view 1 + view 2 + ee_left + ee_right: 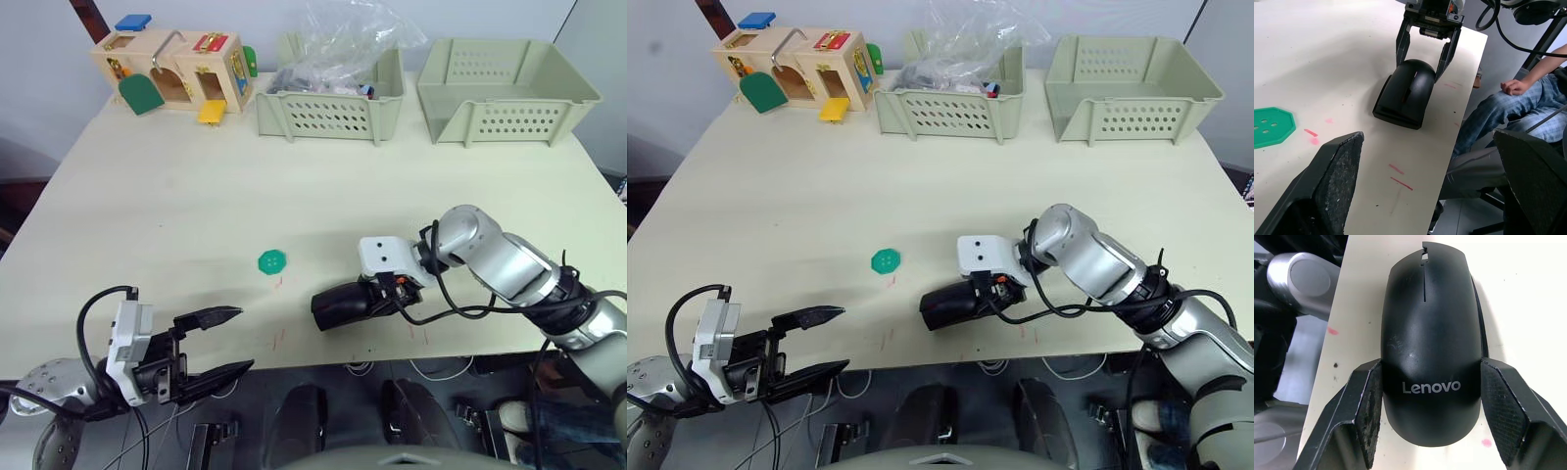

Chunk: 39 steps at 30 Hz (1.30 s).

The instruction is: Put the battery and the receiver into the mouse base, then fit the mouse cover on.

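The right claw [364, 299] straddles the rear of the mouse cover [340, 305], one finger on each flank of the glossy black shell with its Lenovo lettering; in the right wrist view the pads [1370, 401] lie against or just off its sides, and whether they press cannot be told. The cover sits domed side up on the cream bench [196, 196], near the front edge, pointing away from this claw towards the left one. A thin dark rim shows along its edge in that wrist view, possibly the mouse base, but too little to be sure.

The left claw [227, 340] hangs off the bench's front edge, fingers spread wide and holding nothing, aimed at the cover. Between the claws, a little beyond them, lies a green octagonal disc [271, 261], with faint red pen marks [1312, 136] on the bench nearby.

Far beyond both claws stand a wooden latch box [176, 70], a slotted bin holding a clear plastic bag [343, 44], and another bin [505, 88]. A seated person's jeans [1498, 110] and hand [1515, 87] show past the bench edge.
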Motion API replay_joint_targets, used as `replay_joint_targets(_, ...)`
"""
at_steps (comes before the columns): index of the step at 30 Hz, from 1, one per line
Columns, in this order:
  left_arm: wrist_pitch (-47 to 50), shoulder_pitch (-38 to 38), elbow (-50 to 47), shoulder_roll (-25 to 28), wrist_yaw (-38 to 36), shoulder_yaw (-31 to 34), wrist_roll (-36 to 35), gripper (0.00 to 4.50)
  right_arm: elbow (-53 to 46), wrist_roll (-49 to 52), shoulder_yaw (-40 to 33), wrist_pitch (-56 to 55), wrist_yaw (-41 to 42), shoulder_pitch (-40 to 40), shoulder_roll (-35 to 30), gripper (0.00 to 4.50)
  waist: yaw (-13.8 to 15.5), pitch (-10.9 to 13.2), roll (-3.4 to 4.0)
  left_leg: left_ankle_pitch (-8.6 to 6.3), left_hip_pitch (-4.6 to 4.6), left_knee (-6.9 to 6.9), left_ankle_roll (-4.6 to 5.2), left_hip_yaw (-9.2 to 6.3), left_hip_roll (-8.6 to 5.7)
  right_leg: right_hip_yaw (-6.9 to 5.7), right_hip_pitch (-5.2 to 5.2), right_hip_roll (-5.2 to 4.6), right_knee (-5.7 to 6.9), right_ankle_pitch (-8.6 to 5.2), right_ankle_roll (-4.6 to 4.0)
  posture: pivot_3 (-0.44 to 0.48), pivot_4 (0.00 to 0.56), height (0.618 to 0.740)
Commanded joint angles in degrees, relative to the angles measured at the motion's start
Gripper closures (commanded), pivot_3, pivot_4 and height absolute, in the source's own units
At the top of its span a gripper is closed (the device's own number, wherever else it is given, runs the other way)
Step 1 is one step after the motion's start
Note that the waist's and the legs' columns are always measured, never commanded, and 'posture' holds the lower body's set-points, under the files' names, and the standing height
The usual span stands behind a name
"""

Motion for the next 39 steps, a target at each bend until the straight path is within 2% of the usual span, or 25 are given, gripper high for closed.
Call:
replay_joint_targets(1, -0.35, 0.18, -2.00, 0.05, -0.01, 0.93, -0.61, 0.00, -0.69, 0.10, -0.71, -0.58, 1.06, -1.60, 0.09, 2.06, 0.02, 0.00, 0.00, 0.00, 0.00, 0.00, 0.00, 0.00, 0.00, 0.00, 0.00, 0.00, 0.00, 0.00, 0.00, 0.000, 0.150, 0.740)
replay_joint_targets(12, -0.36, 0.06, -2.04, -0.01, 0.22, 0.69, -0.52, 0.00, 1.16, 0.80, -2.02, -1.67, 2.88, -3.04, 0.32, 2.06, 0.04, 0.01, 0.02, 0.00, -0.01, 0.00, 0.00, 0.00, -0.01, 0.00, 0.00, -0.01, -0.01, 0.00, 0.00, 0.000, 0.150, 0.740)
replay_joint_targets(25, -0.68, 0.07, -1.99, -0.18, 0.29, 0.48, -0.16, 0.00, 5.91, -2.98, 0.53, -6.09, 4.89, -3.63, 0.64, 2.06, 0.08, 0.01, 0.02, 0.00, -0.02, 0.00, 0.00, 0.01, -0.01, -0.01, 0.00, -0.01, -0.01, 0.00, 0.00, 0.000, 0.150, 0.740)
replay_joint_targets(39, -1.07, 0.45, -2.05, -0.76, 0.26, 0.28, 0.20, 0.00, 6.23, -4.82, 2.08, -3.10, 5.24, -4.11, 2.00, 2.06, 0.09, 0.01, 0.02, 0.00, 0.00, 0.00, -0.01, 0.00, -0.01, -0.01, 0.00, -0.01, 0.00, 0.00, 0.00, 0.000, 0.150, 0.740)
